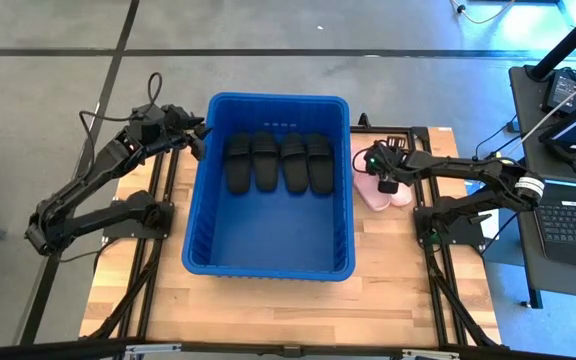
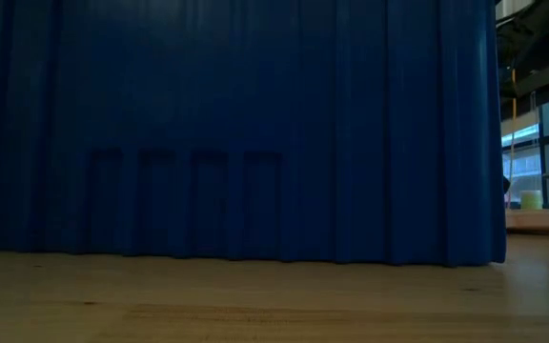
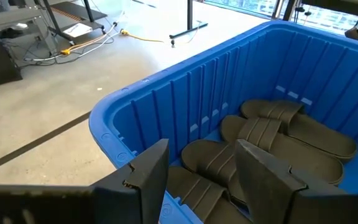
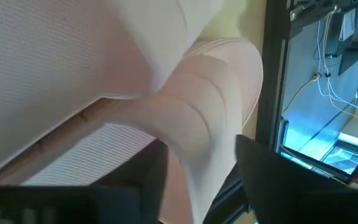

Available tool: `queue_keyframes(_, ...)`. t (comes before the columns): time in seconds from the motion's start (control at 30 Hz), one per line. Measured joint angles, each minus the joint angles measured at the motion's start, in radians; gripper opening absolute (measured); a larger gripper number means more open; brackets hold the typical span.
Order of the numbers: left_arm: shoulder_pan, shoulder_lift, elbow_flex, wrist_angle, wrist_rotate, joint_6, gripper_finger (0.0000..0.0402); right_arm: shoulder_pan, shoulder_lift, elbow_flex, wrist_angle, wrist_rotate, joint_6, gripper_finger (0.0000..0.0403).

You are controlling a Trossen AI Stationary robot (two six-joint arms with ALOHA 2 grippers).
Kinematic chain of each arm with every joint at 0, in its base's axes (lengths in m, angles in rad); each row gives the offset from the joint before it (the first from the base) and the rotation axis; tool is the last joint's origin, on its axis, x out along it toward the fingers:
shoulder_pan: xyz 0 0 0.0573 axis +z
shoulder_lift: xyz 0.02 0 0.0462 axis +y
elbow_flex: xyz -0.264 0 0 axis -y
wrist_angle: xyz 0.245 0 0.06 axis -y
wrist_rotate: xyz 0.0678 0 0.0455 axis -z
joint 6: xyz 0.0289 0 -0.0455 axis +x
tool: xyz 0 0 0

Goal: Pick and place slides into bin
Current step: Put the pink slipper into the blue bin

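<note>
Bin (image 1: 268,265) at centre of surface (image 1: 398,290). Four black slides (image 1: 278,163) lying side by side inside, toward far wall. Two pink slides (image 1: 380,190) outstanding, on surface just beside bin's right wall. Right pincer (image 1: 386,178) down on pink pair; fingers astride a strap in wrist view, closure on it not confirmable. Left pincer (image 1: 196,140) at bin's far left corner, fingers (image 3: 146,177) parted, holding nothing. Assessment: four of six placed, two remaining.
</note>
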Motion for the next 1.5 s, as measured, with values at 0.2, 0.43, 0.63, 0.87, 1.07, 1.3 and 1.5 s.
queue_keyframes(0.2,0.0,0.0,0.0,0.0,0.0,0.0,0.0176,0.0,0.0,0.002,-0.01,0.002,0.007,0.0056)
queue_keyframes(0.43,0.0,0.0,0.0,0.0,0.0,0.0,0.0176,0.0,0.0,0.082,-0.171,0.023,0.072,0.0022)
queue_keyframes(0.63,0.0,0.0,0.0,0.0,0.0,0.008,0.0176,0.0,0.0,0.247,-0.431,0.045,0.159,0.0014)
queue_keyframes(0.87,0.0,0.0,0.0,0.0,0.0,0.009,0.0176,0.001,-0.001,0.494,-0.653,0.056,0.252,0.0014)
queue_keyframes(1.07,0.0,0.0,0.0,0.0,0.0,0.009,0.0176,0.002,-0.001,0.731,-0.792,0.111,0.379,0.0014)
queue_keyframes(1.3,0.0,0.0,0.0,0.0,0.0,0.01,0.0176,0.063,0.003,0.984,-0.805,0.114,0.559,0.0014)
queue_keyframes(1.5,0.0,0.0,0.0,0.0,0.0,0.01,0.0176,0.169,0.118,1.188,-0.793,0.111,0.582,0.0013)
